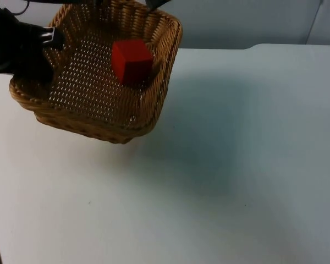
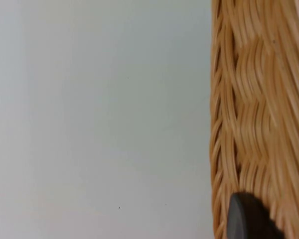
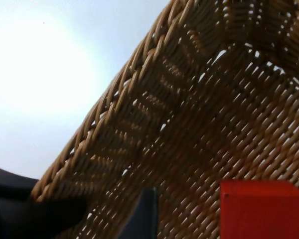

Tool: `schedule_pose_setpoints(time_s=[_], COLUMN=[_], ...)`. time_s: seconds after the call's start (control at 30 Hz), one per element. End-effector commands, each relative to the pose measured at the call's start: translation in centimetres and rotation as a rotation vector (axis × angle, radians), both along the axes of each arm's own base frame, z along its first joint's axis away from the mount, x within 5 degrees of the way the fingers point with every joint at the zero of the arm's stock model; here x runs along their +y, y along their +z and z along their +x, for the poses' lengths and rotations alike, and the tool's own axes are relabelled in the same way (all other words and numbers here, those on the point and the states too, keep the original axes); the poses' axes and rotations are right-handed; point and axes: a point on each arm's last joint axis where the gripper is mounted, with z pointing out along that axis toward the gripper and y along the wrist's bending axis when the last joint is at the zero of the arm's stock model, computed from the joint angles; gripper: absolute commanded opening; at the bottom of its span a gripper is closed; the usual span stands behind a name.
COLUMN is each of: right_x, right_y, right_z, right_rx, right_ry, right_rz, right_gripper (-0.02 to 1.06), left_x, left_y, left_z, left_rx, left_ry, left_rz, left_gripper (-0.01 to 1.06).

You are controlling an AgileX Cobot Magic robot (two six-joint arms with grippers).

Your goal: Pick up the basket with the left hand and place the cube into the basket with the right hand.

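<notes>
In the upper left of the top view the wicker basket (image 1: 93, 104) hangs tilted above the white table (image 1: 236, 165), its left rim clamped by the left gripper (image 1: 41, 49), and the red cube (image 1: 132, 60) already lies inside it on the woven floor toward the far wall. The right gripper (image 1: 157, 3) sits at the upper edge just above the basket's far rim; whether its fingers are apart or together I cannot tell. Judging by this, both steps look done, with only the right arm's withdrawal left.

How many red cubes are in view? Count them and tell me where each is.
1. The red cube lies inside the wicker basket, near its far right side; none seem hidden.
</notes>
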Motion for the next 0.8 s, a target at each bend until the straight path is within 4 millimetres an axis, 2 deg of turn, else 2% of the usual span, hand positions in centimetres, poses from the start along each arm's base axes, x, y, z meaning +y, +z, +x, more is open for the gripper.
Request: schedule_pose_setpoints(time_s=[0.0,0.03,0.07,0.13,0.17,0.2,0.33,0.37,0.4,0.43,0.5,0.53,0.67,0.7,0.77], right_x=[-1.1,-1.1,-1.8,-3.8,-5.5,-5.5,-11.1,-11.1,-12.7,-13.9,-17.9,-17.9,-23.9,-23.9,-26.3], right_y=[3.5,3.5,4.3,5.7,6.4,6.4,9.8,9.8,11.1,12.2,15.7,15.7,20.2,20.2,21.6], right_z=[0.0,0.0,-0.1,0.3,0.7,0.7,1.7,1.7,1.6,1.4,0.5,0.5,-1.4,-1.4,-2.3], right_rx=[-0.145,-0.145,-0.176,-0.207,-0.198,-0.198,-0.239,-0.239,-0.242,-0.247,-0.311,-0.311,-0.418,-0.418,-0.448], right_ry=[-0.022,-0.022,-0.041,-0.166,-0.267,-0.267,-0.417,-0.417,-0.444,-0.462,-0.547,-0.547,-0.693,-0.693,-0.75], right_rz=[-0.072,-0.072,-0.122,-0.202,-0.219,-0.219,-0.209,-0.209,-0.176,-0.143,-0.124,-0.124,-0.147,-0.147,-0.152], right_gripper=[0.84,0.84,0.84,0.84,0.84,0.84,0.8,0.8,0.78,0.75,0.68,0.68,0.54,0.54,0.37], left_x=[-0.1,-0.1,-0.1,-0.1,-0.1,-0.1,-0.1,-0.1,-0.1,-0.1,-0.1,-0.1,-0.1,-0.1,-0.1], left_y=[0.5,0.5,0.5,0.5,0.5,0.5,0.5,0.5,0.5,0.5,0.5,0.5,0.5,0.5,0.5], left_z=[0.1,0.1,0.1,0.1,0.1,0.1,0.1,0.1,0.1,0.1,0.1,0.1,0.1,0.1,0.1], left_rx=[-0.017,-0.017,-0.017,-0.017,-0.018,-0.018,-0.018,-0.018,-0.018,-0.018,-0.019,-0.019,-0.019,-0.019,-0.019], left_ry=[0.025,0.025,0.025,0.025,0.026,0.026,0.026,0.026,0.026,0.026,0.027,0.027,0.027,0.027,0.027], left_rz=[-0.024,-0.024,-0.024,-0.024,-0.022,-0.022,-0.022,-0.022,-0.022,-0.022,-0.022,-0.022,-0.022,-0.022,-0.022], left_gripper=[0.0,0.0,0.0,0.0,0.0,0.0,0.0,0.0,0.0,0.0,0.0,0.0,0.0,0.0,0.0])
